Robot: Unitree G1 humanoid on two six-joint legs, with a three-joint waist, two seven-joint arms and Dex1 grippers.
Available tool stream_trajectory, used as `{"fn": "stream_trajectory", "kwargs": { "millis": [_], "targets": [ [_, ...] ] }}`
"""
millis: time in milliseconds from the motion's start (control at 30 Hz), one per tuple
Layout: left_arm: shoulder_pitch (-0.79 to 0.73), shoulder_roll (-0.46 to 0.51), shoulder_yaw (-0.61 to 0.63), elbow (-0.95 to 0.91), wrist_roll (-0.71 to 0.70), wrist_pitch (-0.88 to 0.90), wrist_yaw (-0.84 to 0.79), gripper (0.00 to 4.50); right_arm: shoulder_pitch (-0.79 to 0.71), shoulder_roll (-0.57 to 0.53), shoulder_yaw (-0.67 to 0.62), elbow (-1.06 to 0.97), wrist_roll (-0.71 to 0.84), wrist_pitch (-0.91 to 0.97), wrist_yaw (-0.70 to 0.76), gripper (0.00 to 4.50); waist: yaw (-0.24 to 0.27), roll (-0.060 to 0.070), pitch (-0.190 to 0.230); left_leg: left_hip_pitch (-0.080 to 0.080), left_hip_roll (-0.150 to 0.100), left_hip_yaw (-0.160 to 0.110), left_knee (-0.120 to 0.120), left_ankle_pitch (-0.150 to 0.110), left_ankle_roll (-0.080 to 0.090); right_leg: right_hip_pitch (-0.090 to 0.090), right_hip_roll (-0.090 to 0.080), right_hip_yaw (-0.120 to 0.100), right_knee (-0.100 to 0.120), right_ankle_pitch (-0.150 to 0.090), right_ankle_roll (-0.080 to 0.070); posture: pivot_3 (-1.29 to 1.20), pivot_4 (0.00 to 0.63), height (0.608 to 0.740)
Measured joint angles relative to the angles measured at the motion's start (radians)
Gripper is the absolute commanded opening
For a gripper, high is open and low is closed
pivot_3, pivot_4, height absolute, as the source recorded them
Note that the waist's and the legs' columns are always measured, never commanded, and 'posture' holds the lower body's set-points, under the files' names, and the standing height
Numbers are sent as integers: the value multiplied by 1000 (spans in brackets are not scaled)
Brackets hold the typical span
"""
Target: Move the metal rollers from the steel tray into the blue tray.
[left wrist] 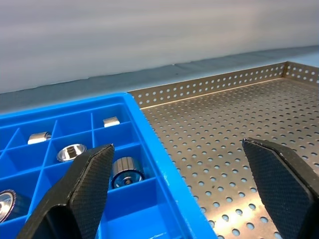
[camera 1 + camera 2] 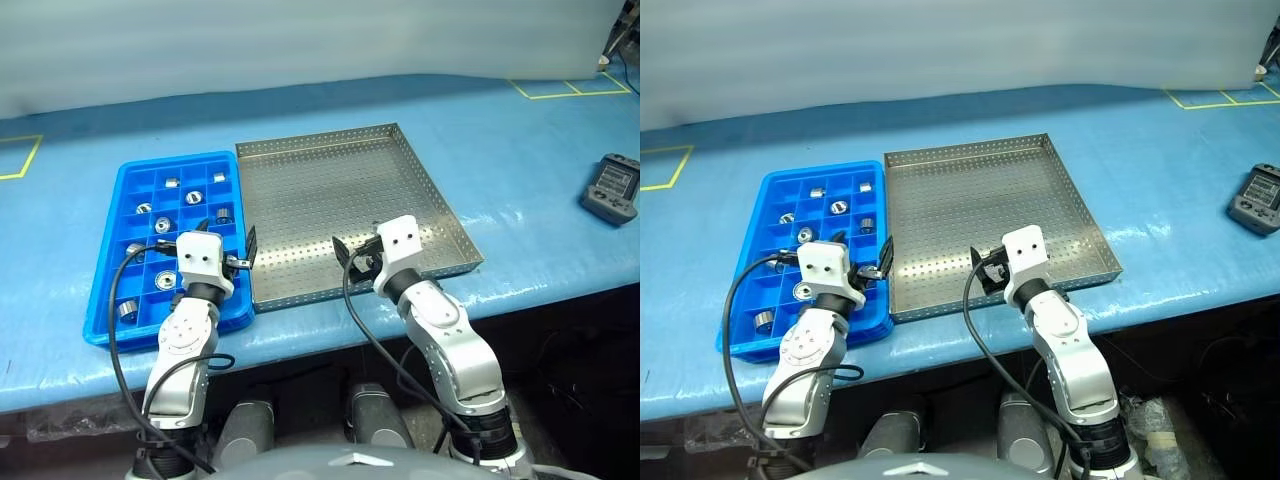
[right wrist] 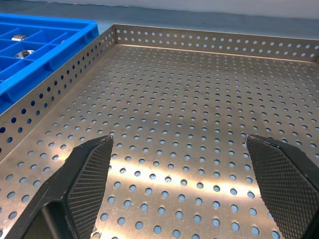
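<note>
Left eye view: rollers [image 2: 172, 183] are seen scattered in compartments of the blue tray [image 2: 104, 302], which lies on the table [image 2: 520, 170] touching the left side of the steel tray [image 2: 330, 190]. The left pincer [image 2: 232, 252] is held released over the trays' shared edge. The right pincer [image 2: 352, 258] is spread wide, empty, over the steel tray's near edge.

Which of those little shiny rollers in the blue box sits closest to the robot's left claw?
The metal roller in the blue tray compartment against the wall beside the steel tray. It lies right by the open left gripper; the others sit farther off.
</note>
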Motion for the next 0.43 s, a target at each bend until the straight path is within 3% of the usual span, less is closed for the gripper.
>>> {"fn": "stream_trajectory", "kwargs": {
  "millis": [433],
  "targets": [
    [51, -3, 18, -17, 6, 2, 23, 4500, -35, 14, 33, 88, -21, -54, -1, 4487, 10, 0, 0, 0, 0, 0, 0, 0, 0, 0, 0, 0, 0, 0, 0, 34, 150, 740]
  ]
}}
